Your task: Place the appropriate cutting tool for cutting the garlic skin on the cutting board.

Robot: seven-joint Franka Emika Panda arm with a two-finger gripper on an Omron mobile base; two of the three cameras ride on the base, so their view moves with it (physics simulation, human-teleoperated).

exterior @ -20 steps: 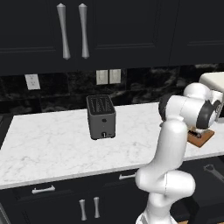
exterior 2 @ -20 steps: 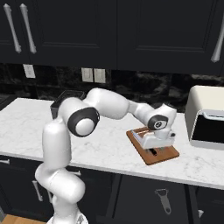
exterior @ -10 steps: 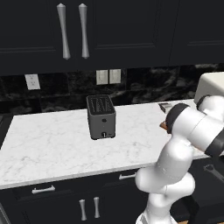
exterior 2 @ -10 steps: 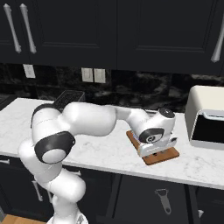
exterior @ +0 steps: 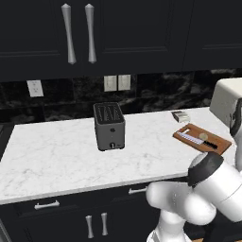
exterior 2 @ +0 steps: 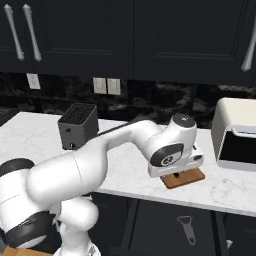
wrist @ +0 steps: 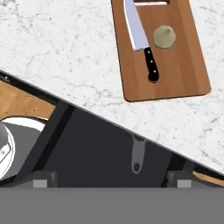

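One knife [wrist: 141, 40], one garlic [wrist: 164, 36], one board [wrist: 183, 70]

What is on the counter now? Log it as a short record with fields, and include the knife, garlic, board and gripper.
knife: lying flat on the board, blade toward the slotted end, black handle toward the plain end
garlic: on the board, beside the knife, apart from it
board: flat on the white counter, near its front edge
toaster: upright, farther along the counter
gripper: off the board, holding nothing; fingertips spread
task state: knife already on board
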